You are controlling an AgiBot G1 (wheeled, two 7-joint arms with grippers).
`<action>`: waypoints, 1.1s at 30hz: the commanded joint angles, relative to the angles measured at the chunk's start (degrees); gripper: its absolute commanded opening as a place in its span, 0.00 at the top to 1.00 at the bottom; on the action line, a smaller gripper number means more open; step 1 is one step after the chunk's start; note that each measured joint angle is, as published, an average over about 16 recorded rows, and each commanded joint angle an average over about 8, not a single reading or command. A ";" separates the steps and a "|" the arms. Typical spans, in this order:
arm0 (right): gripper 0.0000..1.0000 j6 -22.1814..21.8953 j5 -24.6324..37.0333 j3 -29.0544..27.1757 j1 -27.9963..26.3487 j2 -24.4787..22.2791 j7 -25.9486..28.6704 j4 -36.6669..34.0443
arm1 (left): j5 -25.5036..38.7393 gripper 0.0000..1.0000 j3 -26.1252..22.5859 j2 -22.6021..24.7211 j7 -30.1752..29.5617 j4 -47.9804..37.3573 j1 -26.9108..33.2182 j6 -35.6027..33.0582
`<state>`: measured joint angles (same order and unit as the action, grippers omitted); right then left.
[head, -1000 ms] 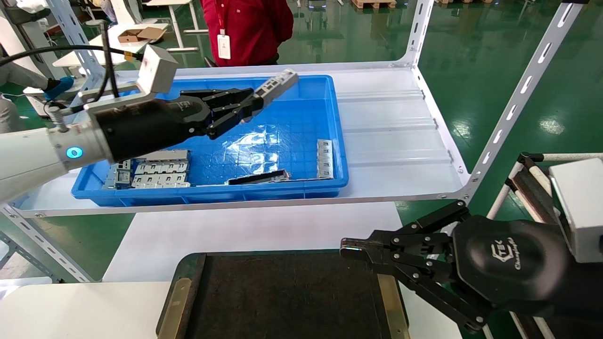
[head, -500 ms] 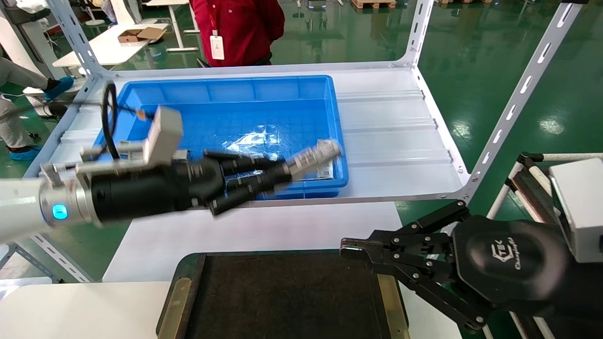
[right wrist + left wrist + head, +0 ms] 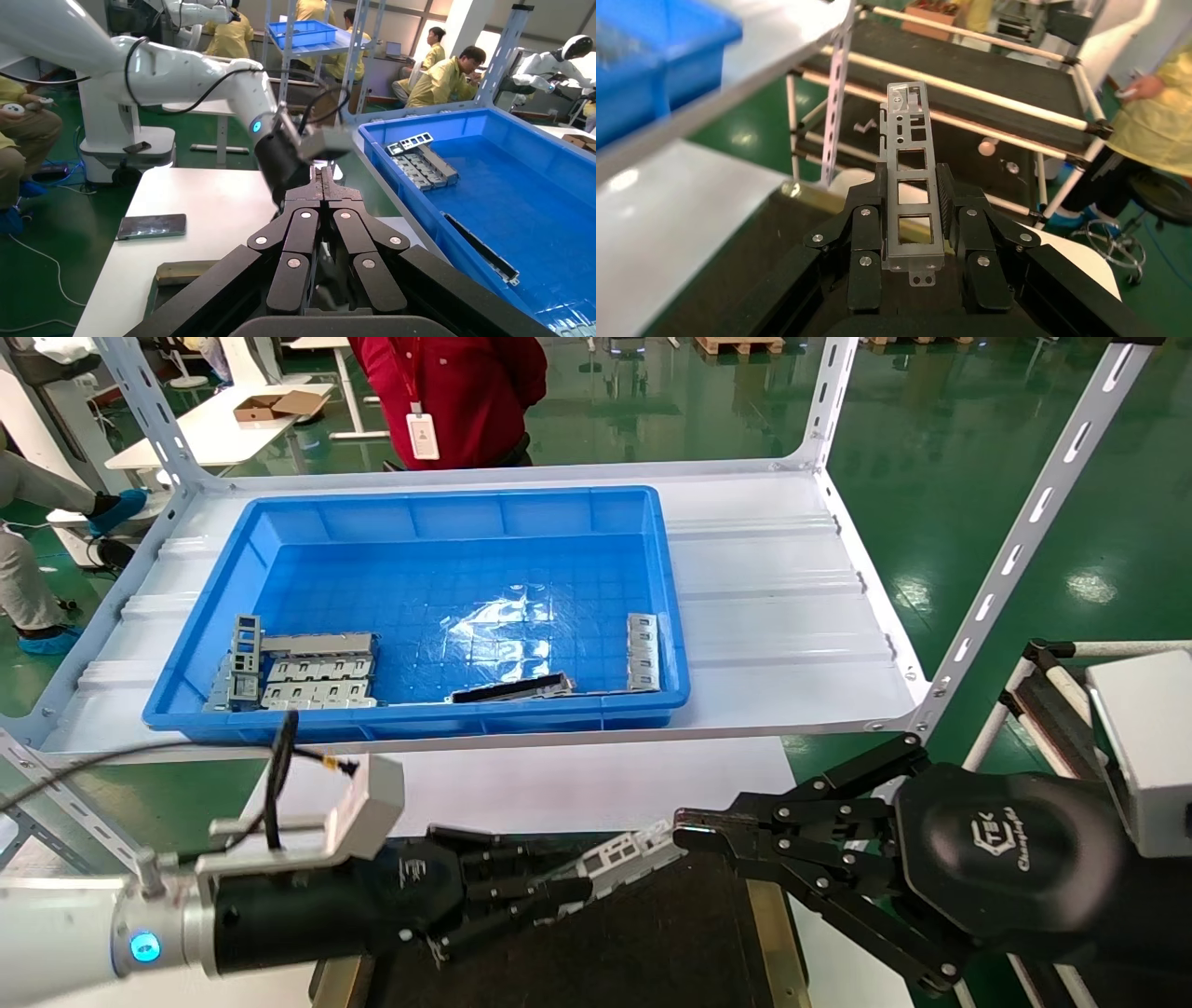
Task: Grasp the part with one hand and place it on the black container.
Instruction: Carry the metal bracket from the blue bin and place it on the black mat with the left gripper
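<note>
The part (image 3: 622, 855) is pinched between the fingers of the left gripper (image 3: 559, 891), which grips its lower end so that most of the bar sticks out past the fingertips. In the left wrist view the part (image 3: 910, 203) shows its row of rectangular cut-outs, with a finger (image 3: 866, 242) pressed against each long edge. It is held above the far edge of the black container (image 3: 643, 952), slanting up toward the right, and does not touch the dark surface. Its free tip lies well below the fingertips of the right gripper (image 3: 694, 829).

The right gripper hangs over the far right corner of the container with its fingers pressed together and nothing between them; the right wrist view shows the right gripper (image 3: 324, 184) tips meeting.

A brass strip (image 3: 771, 933) runs along the container's right side. Farther away, on a white shelf (image 3: 773, 607), stands a blue bin (image 3: 447, 523) holding grey metal cages (image 3: 307, 672) at its near left, a dark strip (image 3: 512, 689) and another ladder-like bar (image 3: 643, 651) at its near right. A person in red (image 3: 447, 384) stands beyond the shelf.
</note>
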<state>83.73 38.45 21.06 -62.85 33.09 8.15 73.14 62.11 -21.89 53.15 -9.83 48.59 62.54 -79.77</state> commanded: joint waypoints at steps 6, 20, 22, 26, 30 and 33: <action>1.00 0.00 0.00 0.01 0.00 0.00 0.00 0.00 | 1.50 1.00 0.43 -0.56 -6.23 8.53 -10.71 12.26; 1.00 -0.01 -0.01 0.02 0.00 -0.01 -0.01 0.00 | 14.73 1.00 -3.11 6.56 -25.09 17.64 -24.01 47.69; 1.00 -0.01 -0.01 0.02 0.00 -0.01 -0.01 0.00 | 16.73 1.00 -4.05 7.97 -27.55 17.22 -24.11 50.95; 1.00 -0.01 -0.01 0.02 -0.01 -0.01 -0.01 0.00 | 20.33 1.00 -5.76 11.05 -31.85 15.61 -23.75 56.60; 1.00 -0.01 -0.02 0.02 -0.01 -0.01 -0.01 0.00 | 23.21 1.00 -7.11 14.29 -35.56 13.36 -23.05 61.32; 1.00 -0.01 -0.02 0.03 -0.01 -0.01 -0.01 0.00 | 24.92 1.00 -7.82 16.64 -38.18 11.51 -22.56 64.52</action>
<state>83.72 38.43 21.09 -62.86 33.08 8.13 73.14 86.74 -29.51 69.69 -47.79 60.13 39.86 -15.46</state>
